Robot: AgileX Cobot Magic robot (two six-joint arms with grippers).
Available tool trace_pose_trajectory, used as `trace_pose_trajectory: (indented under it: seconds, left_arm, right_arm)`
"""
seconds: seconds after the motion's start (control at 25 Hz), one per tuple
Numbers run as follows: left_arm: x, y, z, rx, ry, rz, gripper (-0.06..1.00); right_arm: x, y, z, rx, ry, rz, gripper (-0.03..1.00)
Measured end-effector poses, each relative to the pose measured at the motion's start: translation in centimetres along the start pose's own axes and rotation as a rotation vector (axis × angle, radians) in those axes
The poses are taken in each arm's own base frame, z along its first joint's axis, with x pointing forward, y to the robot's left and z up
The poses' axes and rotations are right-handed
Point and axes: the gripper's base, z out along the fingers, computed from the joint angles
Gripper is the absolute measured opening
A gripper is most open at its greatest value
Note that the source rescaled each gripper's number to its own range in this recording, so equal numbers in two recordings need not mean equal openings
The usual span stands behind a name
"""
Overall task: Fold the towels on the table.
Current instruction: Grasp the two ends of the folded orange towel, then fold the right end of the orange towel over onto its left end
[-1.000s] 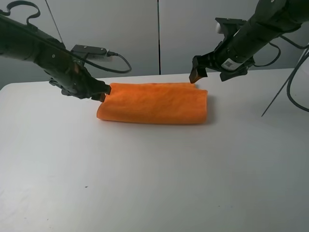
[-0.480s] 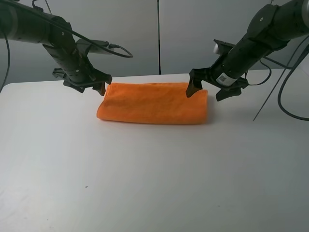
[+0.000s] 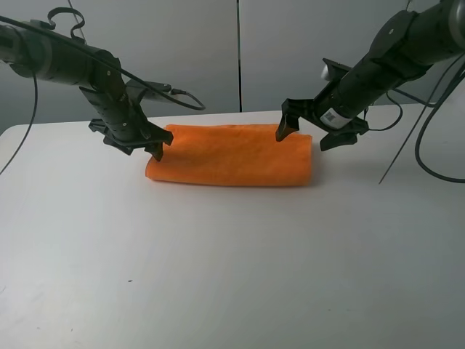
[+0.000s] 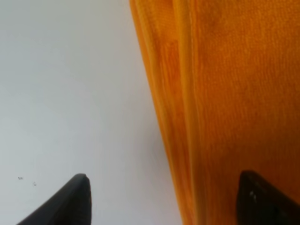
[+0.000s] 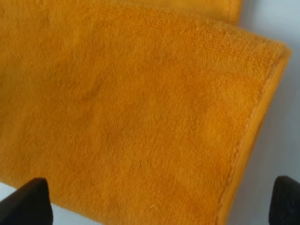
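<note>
Fingers of your left gripper (image 3: 136,147) stand spread wide at the left short end of the orange towel (image 3: 232,156), gripping nothing. One tip hangs over the white table (image 3: 218,262), the other over the cloth. Your left wrist view confirms the straddle and also shows stacked layers along that edge, which the high camera does not resolve. Whether the tips touch the cloth cannot be determined.

The towel lies folded into a long band at the table's far middle. Its long axis runs left to right, parallel to the far table edge.

At its right end your right gripper (image 3: 302,138) is likewise spread and empty, over the far corner. Only the right wrist view shows the top layer's hemmed edge running between the tips, with a lower layer showing beyond it.
</note>
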Motion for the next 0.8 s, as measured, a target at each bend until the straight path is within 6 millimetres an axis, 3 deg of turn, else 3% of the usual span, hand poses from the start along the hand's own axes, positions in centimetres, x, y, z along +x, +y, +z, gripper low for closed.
trace_pose_trajectory:
  seconds: [0.2, 0.6, 0.8]
  left_arm:
    - [0.3, -0.1, 1.1, -0.001, 0.025, 0.002, 0.82]
    - [0.6, 0.0, 1.9, -0.014, 0.040, 0.021, 0.82]
    - [0.6, 0.0, 1.9, -0.015, 0.038, 0.023, 0.82]
  right_arm:
    - [0.4, -0.9, 2.2, 0.010, 0.026, 0.036, 1.00]
    - [0.3, -1.9, 4.5, 0.010, 0.000, 0.099, 1.00]
    - [0.1, -1.4, 5.1, -0.076, -0.025, 0.139, 1.00]
